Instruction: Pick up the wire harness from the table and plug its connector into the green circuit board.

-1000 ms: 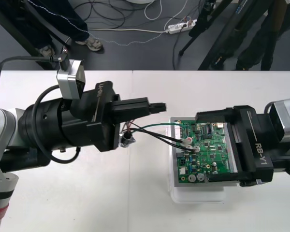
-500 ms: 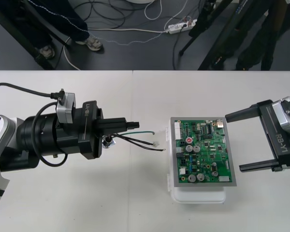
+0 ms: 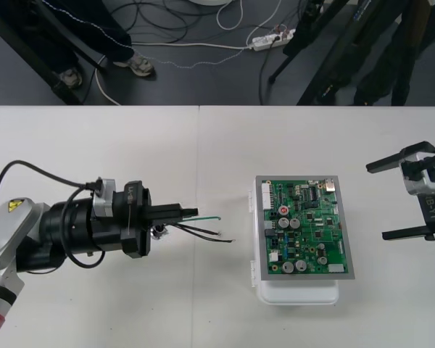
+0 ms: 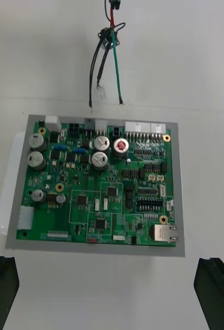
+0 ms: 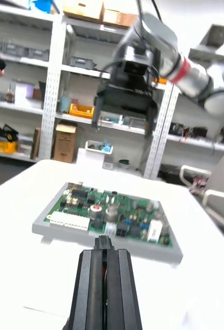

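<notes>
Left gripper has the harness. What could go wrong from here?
1. The harness wires hang loose ahead of the shut left gripper, short of the board; they may snag its edge or tall parts.
2. The right gripper stands open, clear of the board, so a push might slide it.

The circuit board (image 3: 304, 227) is green, grey-framed, on a white base (image 3: 297, 293); the harness (image 4: 109, 38) wires are green, black and red; the table (image 3: 203, 145) is plain off-white.
</notes>
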You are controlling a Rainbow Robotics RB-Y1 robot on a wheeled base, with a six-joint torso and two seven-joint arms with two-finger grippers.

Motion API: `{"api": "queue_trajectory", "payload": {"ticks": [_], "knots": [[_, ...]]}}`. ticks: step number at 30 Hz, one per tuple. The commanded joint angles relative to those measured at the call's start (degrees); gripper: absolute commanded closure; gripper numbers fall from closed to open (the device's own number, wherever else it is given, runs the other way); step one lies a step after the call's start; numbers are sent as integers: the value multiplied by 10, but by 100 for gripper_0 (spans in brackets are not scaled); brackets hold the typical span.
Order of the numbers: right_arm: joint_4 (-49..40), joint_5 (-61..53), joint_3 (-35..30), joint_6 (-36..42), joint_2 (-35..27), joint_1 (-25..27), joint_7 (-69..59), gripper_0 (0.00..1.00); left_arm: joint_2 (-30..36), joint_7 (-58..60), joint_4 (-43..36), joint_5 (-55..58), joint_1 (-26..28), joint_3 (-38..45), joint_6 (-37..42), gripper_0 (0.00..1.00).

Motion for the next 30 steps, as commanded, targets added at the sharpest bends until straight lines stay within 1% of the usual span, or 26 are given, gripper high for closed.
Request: {"api": "queue_trajectory", "payload": {"ticks": [1,5,13,14,21,24,30], "knots": [[-27,58,-11,-3,-24,0,0,0,17,-50,50,20,-38,-36,-49,100],[-29,111,17,-3,-24,6,-3,0,17,-96,98,23,-58,-50,-64,100],[-29,204,53,-3,-13,8,-6,0,14,-175,182,61,-98,-102,-81,100],[-29,204,53,-3,-13,8,-6,0,14,-175,182,61,-98,-102,-81,100],[-29,290,73,-3,39,9,-3,0,-12,-251,272,90,-145,-149,-88,100],[-30,323,88,-3,56,9,-6,0,-22,-273,298,103,-156,-161,-91,100],[-29,374,117,-3,77,9,-7,0,-39,-284,312,107,-164,-164,-91,100]]}}
